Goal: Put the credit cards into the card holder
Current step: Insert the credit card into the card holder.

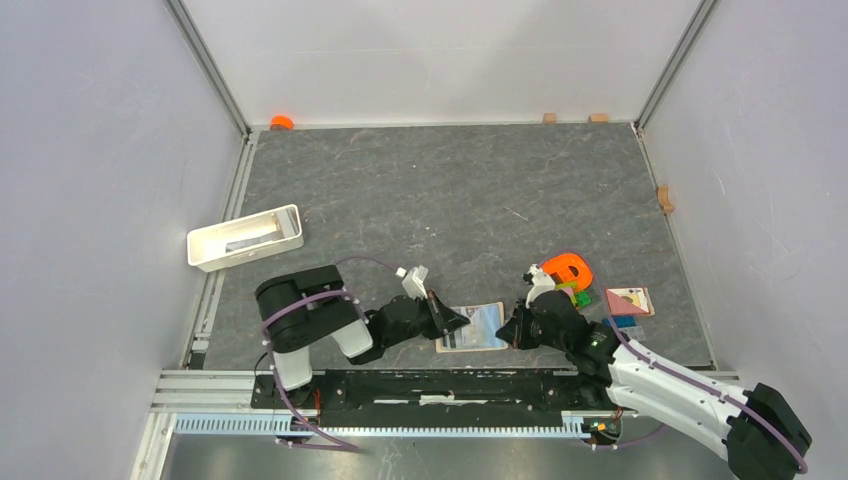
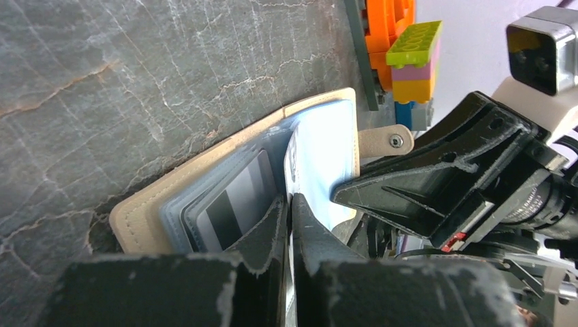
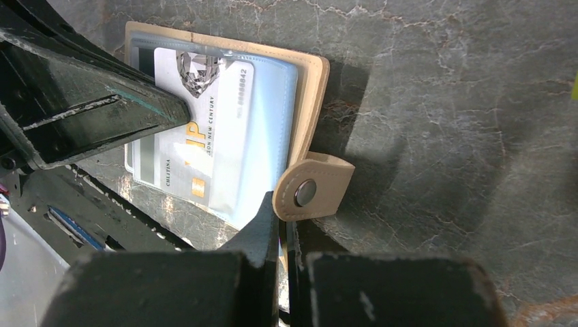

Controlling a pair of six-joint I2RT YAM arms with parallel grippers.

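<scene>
table [image 1: 450, 190]: dark grey, veined | holder [image 1: 472, 327]: open, near edge, centre | tray [image 1: 245, 237]: white, left side | orange piece [image 1: 567, 270] with bricks [image 1: 580, 297]: right of holder | pale card [image 1: 629, 300], blue brick [image 1: 622, 322]: just beside bricks | tan blocks [image 1: 549, 118]: far edge

beige card holder [image 2: 131, 222], blue-grey pockets [image 2: 335, 146], grey dark-striped card [image 2: 235, 201]

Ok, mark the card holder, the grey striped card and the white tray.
card holder [image 3: 313, 194]: right wrist view, snap tab.
grey striped card [image 2: 235, 203]: left wrist view, striped face.
white tray [image 1: 250, 251]: top external view, near wall.
</scene>
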